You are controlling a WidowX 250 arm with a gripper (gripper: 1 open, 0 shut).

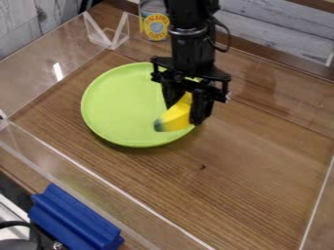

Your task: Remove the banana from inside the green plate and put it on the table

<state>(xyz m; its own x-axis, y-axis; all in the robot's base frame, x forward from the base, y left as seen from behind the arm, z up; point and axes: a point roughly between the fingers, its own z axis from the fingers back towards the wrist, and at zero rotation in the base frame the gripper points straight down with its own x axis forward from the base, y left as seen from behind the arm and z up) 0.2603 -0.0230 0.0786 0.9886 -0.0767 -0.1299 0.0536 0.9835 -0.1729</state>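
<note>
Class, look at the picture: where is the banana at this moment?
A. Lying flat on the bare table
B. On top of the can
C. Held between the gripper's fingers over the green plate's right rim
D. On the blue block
C: the banana sits clamped in the gripper above the green plate.

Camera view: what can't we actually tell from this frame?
- Banana: upper part hidden by the gripper fingers; contact points unclear.
- Whether its tip touches the green plate: too small to tell.
- Yellow-labelled can: partly behind the arm, cut off by the top edge.
- Blue block: cut off at the bottom.
</note>
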